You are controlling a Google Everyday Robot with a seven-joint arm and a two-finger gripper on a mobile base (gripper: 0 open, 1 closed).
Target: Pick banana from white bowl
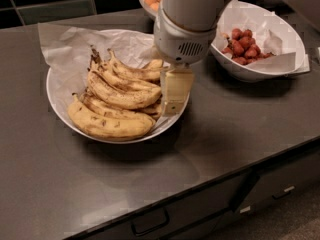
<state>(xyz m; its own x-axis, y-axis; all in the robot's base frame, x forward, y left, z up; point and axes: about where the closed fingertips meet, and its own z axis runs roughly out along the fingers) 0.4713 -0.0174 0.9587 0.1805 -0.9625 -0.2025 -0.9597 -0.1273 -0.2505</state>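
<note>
My gripper (171,103) hangs at the white bowl (50,91) rim, bananas (120,96) just beside it; apart or together, I cannot tell
</note>
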